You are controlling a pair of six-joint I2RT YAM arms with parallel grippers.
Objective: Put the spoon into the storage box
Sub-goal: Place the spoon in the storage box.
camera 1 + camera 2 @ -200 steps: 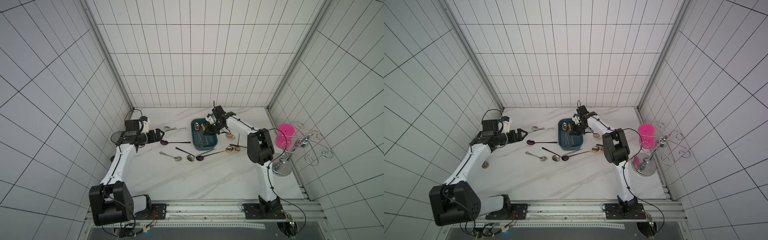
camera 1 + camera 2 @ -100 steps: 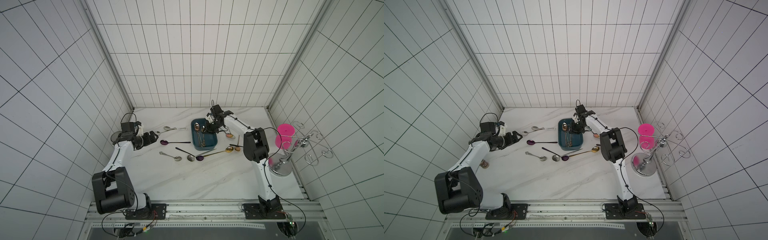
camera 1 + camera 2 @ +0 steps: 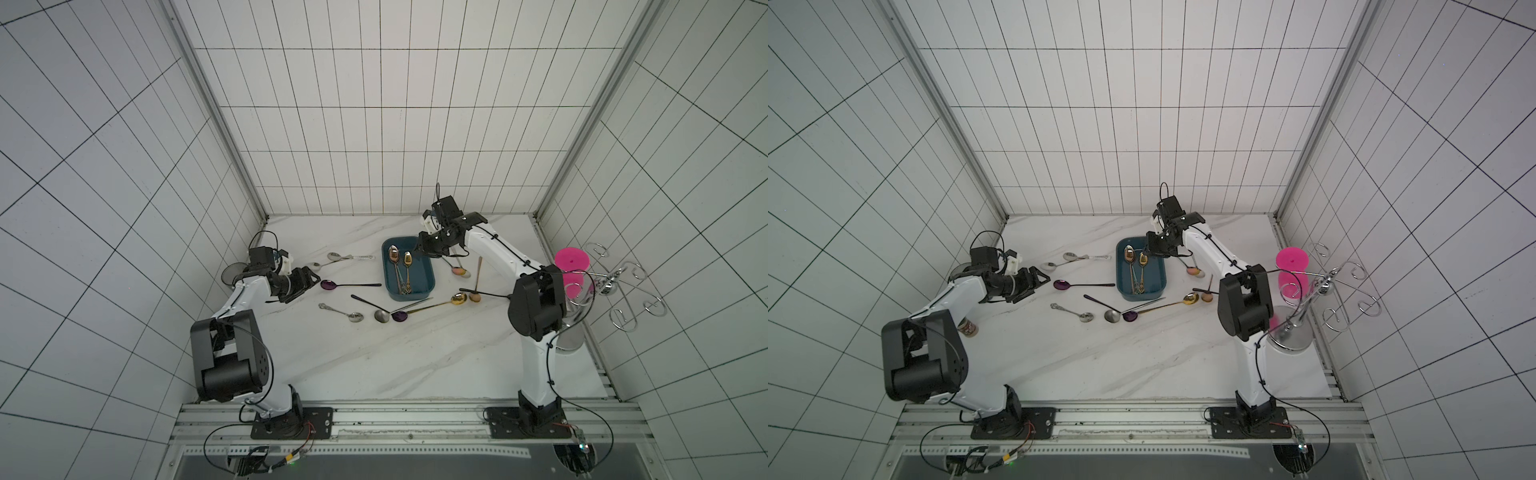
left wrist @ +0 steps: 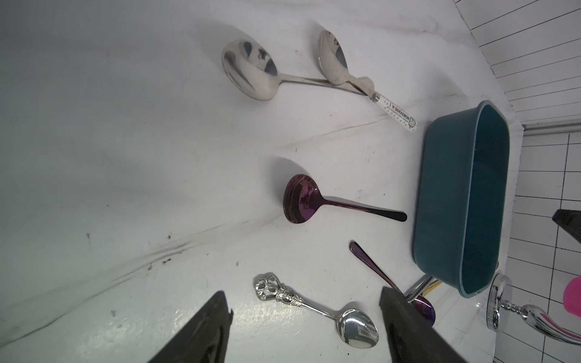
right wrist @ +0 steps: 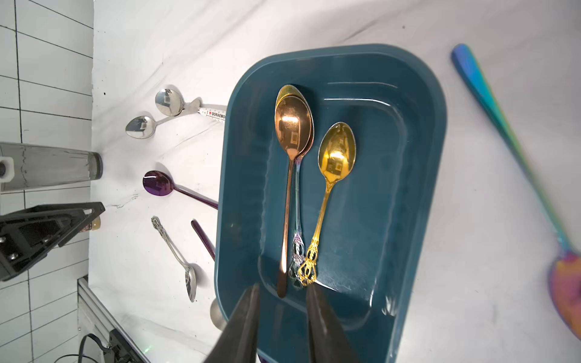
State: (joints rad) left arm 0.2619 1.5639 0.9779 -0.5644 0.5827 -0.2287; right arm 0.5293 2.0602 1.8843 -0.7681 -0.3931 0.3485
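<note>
The marble table (image 3: 374,353) holds everything. The box (image 3: 422,270) sits on it toward the back wall. The left gripper (image 4: 301,292) hangs low over the table, well apart from the box, with its jaws wide and nothing between them. The right gripper (image 5: 283,287) hovers over the box, jaws narrowly apart, gripping nothing. Three spoons lie lengthwise in the box: a copper spoon (image 5: 292,129) stacked on one whose bowl is mostly hidden, and a gold spoon (image 5: 336,154) just beside them. A purple spoon (image 4: 298,202) lies on the table between the left gripper and the box. More spoons lie scattered around the box.
</note>
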